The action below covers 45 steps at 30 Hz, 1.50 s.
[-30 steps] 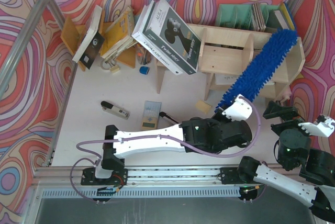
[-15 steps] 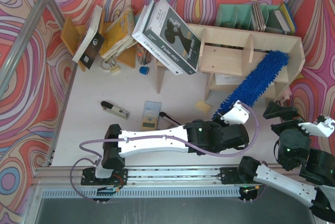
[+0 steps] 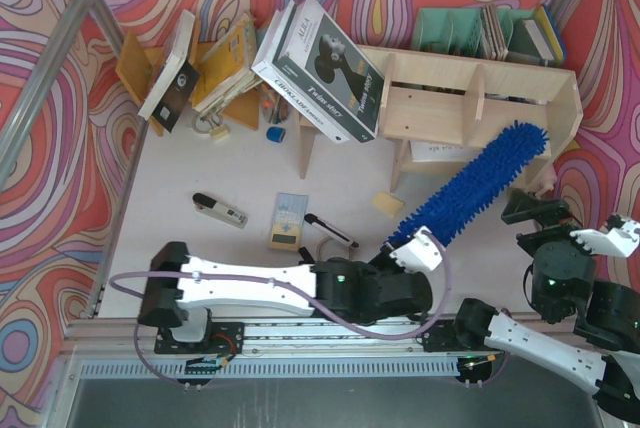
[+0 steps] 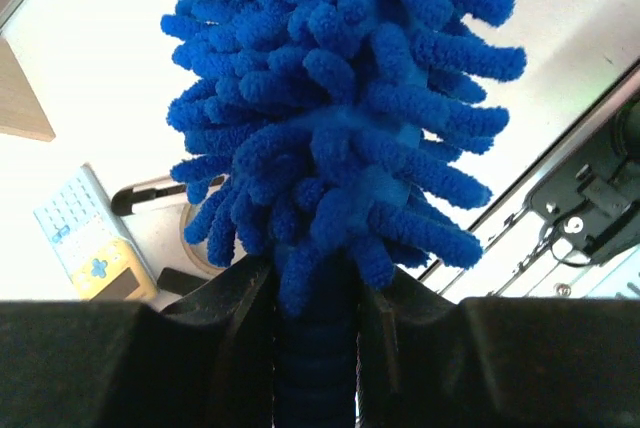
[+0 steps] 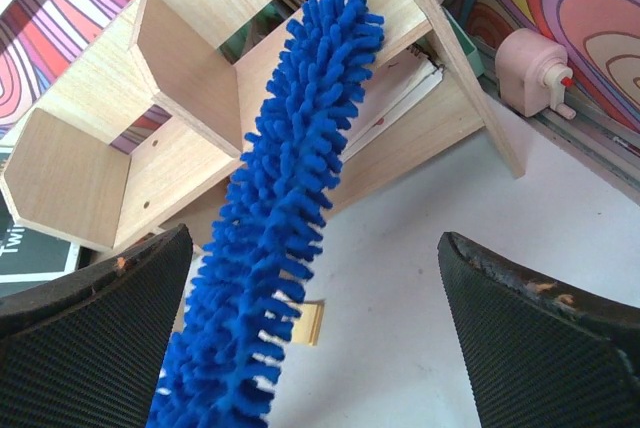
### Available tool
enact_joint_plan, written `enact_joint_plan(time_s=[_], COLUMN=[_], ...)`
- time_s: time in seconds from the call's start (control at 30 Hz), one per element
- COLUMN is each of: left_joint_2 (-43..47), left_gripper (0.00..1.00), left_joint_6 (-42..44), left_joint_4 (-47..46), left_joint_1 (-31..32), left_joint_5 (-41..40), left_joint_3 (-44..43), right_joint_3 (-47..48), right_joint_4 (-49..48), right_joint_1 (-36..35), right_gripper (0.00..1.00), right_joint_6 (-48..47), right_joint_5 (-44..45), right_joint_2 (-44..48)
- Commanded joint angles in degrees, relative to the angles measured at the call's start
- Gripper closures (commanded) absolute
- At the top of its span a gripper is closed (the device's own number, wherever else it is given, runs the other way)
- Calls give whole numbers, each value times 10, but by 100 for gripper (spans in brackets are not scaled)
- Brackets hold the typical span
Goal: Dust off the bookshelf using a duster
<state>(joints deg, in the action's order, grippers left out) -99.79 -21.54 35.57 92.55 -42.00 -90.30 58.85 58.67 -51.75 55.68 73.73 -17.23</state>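
Your left tool (image 4: 318,296) clamps the duster (image 3: 470,188) by its handle, head reaching the right end of the bookshelf (image 3: 430,98); your right tool (image 5: 320,298) gapes empty. Sweep lightly along the boards, bristles touching, handle clear.

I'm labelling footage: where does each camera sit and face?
Top external: above and behind the arms, looking down at table, bookshelf and duster; both arms show.
Left wrist: on the left arm, looking along the duster; left gripper shut on it.
Right wrist: on the right arm, facing the bookshelf; right gripper open.
All three see the duster.
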Motion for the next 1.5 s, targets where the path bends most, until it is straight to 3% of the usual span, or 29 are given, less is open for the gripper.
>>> enact_joint_plan(time_s=[0.0,0.4,0.67,1.03,1.47], left_joint_2=[73,135,109,52,71], left_gripper=[100,100,100,100,100], left_joint_6=[21,27,47,32,-36], left_joint_4=[-82,-102,-101,-79,-127], left_joint_1=[11,23,21,-40,-78], left_joint_5=[-7,30,9,-3,-85], left_joint_3=[78,226,211,147,148], right_joint_3=[15,-14,-14,-23,-46], right_joint_4=[16,35,45,103,226], right_joint_1=[-2,-2,-2,-2,-3], right_gripper=[2,1,1,1,1], right_joint_6=[15,35,42,131,299], right_joint_5=[1,27,16,-8,-45], right_joint_2=[-25,-9,-7,-17,-21])
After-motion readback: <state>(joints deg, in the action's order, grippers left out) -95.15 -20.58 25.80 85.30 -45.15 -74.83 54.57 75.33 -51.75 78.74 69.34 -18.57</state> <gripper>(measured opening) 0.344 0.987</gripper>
